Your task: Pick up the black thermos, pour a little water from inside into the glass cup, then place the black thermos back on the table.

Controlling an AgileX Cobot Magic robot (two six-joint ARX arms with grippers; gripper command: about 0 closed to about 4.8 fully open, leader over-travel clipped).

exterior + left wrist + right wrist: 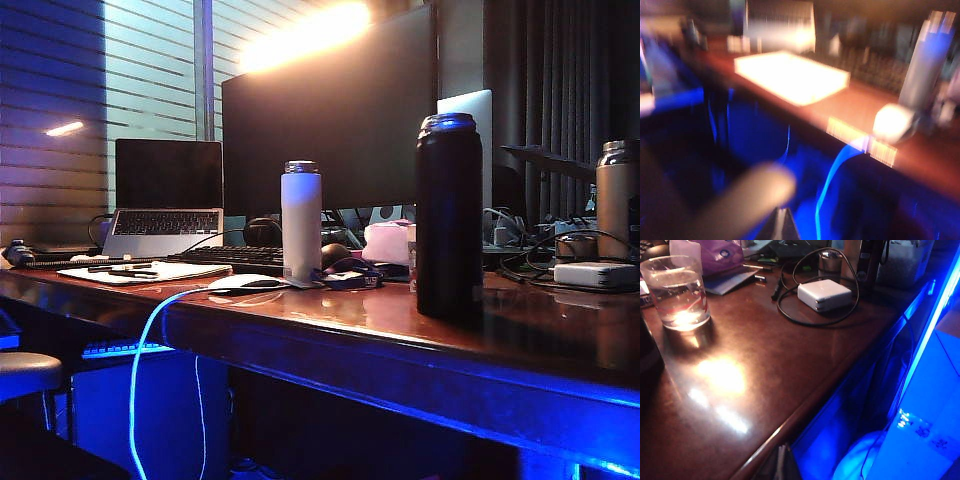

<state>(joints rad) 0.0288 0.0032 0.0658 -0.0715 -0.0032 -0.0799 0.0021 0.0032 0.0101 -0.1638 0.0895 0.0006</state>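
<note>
The black thermos (449, 215) stands upright on the desk (330, 315), its long axis vertical and its shiny metal rim pointing straight up. It sits near the desk's front edge, right of the middle in the exterior view, and nothing touches it. A slimmer white bottle (301, 221) stands upright well to its left, and a steel-grey bottle (617, 198) stands at the far right. In the right wrist view the glass cup (676, 292) stands upright on the glossy wood, mouth up, with water in it; a white power adapter (824, 294) ringed by its cable lies well apart from it. The right tool (782, 463) hangs off the desk's front edge, its fingers together on nothing. The left tool (781, 225) is also past the front edge; heavy blur hides whether its fingers are apart or together.
</note>
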